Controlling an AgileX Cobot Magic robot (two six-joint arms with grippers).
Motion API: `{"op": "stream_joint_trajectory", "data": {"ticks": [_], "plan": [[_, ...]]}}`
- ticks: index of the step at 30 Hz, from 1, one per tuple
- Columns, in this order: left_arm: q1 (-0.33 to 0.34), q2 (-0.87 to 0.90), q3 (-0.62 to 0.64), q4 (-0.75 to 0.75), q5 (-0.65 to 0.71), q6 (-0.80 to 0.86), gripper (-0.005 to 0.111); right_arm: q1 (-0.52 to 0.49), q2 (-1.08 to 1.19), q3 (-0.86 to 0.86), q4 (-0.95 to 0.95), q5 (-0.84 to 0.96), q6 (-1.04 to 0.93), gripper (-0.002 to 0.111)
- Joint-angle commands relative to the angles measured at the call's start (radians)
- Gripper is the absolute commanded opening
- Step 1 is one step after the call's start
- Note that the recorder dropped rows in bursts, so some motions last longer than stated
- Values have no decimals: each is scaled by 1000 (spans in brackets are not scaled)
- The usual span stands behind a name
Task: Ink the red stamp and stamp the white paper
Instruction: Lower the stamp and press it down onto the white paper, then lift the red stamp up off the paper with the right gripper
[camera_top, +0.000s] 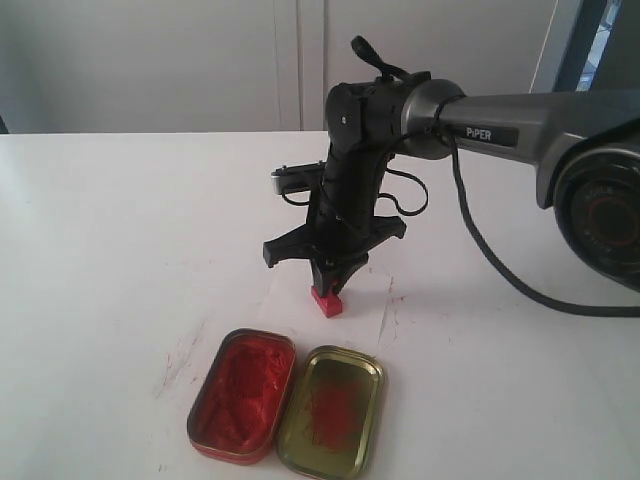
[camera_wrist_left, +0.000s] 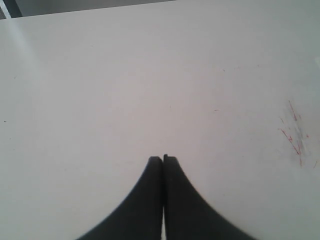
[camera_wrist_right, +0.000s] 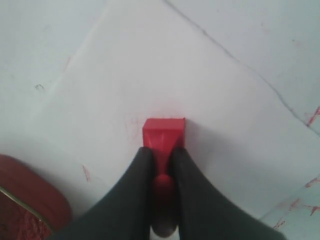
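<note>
First, the exterior view: the right gripper (camera_top: 330, 282) points straight down from the arm reaching in from the right. Its jaws are clamped on the knob of the red stamp (camera_top: 326, 301), whose square base appears to rest flat on the white paper (camera_top: 365, 298); the vertical hold probably serves to press the face evenly. Just nearer lie the ink tin (camera_top: 243, 393), full of red ink, and at its right the gold lid (camera_top: 331, 411), smeared red and apparently touching it, both presumably set close for short trips between ink and sheet. The white table (camera_top: 110, 250) bears faint red streaks left of the tin; pale cabinet doors (camera_top: 200, 60) stand behind. Left wrist view: the left gripper (camera_wrist_left: 163, 159) hangs over bare table, jaws pressed together on nothing, apparently parked clear of the work; red scratches (camera_wrist_left: 292, 132) mark the surface nearby. Right wrist view: two dark fingers (camera_wrist_right: 127, 195) pinch the stamp's handle, and the tin's rim shows just beside the sheet.
</note>
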Motion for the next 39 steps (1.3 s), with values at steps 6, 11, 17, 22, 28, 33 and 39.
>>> {"op": "stream_joint_trajectory", "data": {"ticks": [6,11,17,22,28,33,39], "plan": [[1,-5,5,1,-5,0,0,7,3,25,-9,-88,7,0],[1,-5,5,1,-5,0,0,7,-15,25,-9,-64,16,0],[1,-5,5,1,-5,0,0,7,-52,25,-9,-52,15,0],[1,-5,5,1,-5,0,0,7,-61,25,-9,-30,15,0],[1,-5,5,1,-5,0,0,7,-61,25,-9,-3,17,0],[1,-5,5,1,-5,0,0,7,-61,25,-11,13,17,0],[1,-5,5,1,-5,0,0,7,-86,25,-13,13,17,0]]}}
